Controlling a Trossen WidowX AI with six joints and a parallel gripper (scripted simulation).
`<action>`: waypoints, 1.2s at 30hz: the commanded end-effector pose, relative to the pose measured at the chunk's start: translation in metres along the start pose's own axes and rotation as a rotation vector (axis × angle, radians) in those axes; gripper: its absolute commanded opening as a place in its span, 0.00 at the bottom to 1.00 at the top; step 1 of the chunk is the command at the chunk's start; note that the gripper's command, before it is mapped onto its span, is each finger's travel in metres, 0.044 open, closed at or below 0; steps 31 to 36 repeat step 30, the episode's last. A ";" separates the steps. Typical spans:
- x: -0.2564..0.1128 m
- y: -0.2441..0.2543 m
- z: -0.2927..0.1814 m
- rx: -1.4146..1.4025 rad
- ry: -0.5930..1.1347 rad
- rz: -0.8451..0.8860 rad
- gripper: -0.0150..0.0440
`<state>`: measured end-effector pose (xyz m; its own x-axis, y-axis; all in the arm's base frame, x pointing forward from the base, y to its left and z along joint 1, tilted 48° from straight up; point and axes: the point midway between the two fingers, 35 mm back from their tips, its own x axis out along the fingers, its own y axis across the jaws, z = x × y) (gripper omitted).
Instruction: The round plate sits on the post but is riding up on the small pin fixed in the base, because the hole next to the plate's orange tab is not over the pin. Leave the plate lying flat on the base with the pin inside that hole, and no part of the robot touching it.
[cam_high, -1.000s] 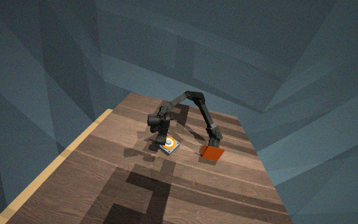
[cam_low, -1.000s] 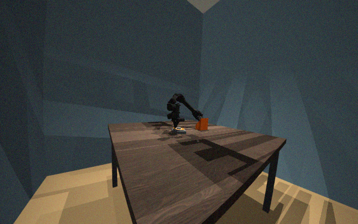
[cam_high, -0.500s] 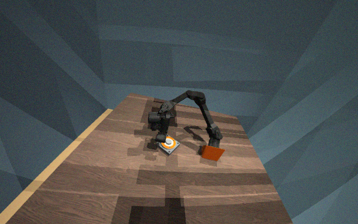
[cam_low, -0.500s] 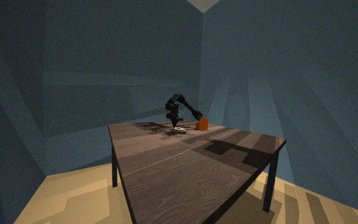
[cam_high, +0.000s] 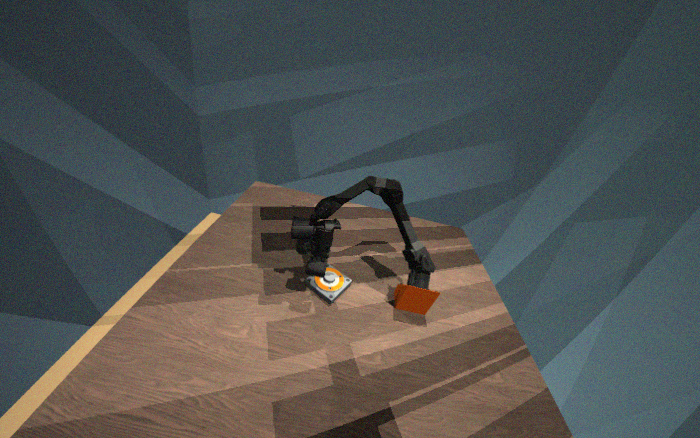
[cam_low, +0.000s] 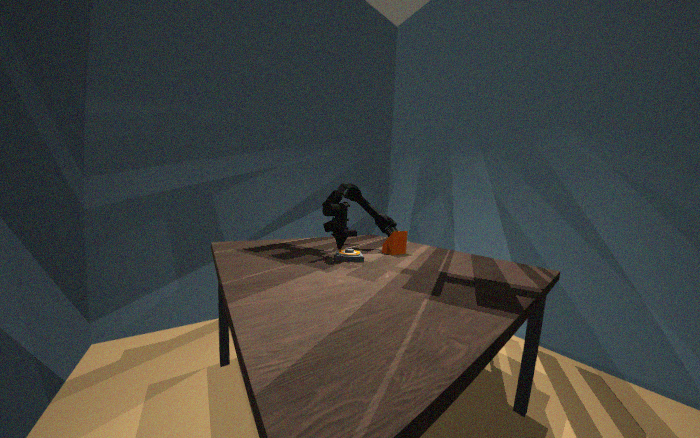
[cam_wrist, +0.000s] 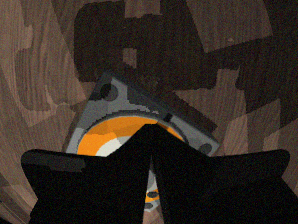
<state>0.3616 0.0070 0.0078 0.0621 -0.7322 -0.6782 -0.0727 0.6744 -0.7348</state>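
Note:
The round plate, with an orange and white ring (cam_high: 340, 282) (cam_low: 342, 253) (cam_wrist: 89, 145), sits around the grey post (cam_high: 329, 278) (cam_low: 350, 251) on the square grey base (cam_high: 330, 298) (cam_low: 353, 259) (cam_wrist: 115, 104). Its tilt is too small to tell. My gripper (cam_high: 323, 273) (cam_low: 340, 248) (cam_wrist: 150, 130) is shut with nothing seen between its fingers. It points down over the plate's edge, at the side away from the top and exterior views; whether it touches the plate cannot be told. The fingers hide much of the plate in the wrist view. The orange tab, its hole and the pin cannot be made out.
An orange block-shaped stand (cam_high: 416, 300) (cam_low: 396, 242) is at the foot of the arm, to the right of the base in the top and exterior views. The wooden table (cam_high: 206, 351) (cam_low: 320, 330) carries both. Dark shadows cross the table around the base.

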 end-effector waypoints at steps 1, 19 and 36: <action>-0.010 -0.001 0.001 -0.002 -0.001 -0.002 0.25; -0.038 0.000 -0.001 -0.011 -0.003 -0.005 0.25; -0.038 0.000 -0.001 -0.011 -0.003 -0.005 0.25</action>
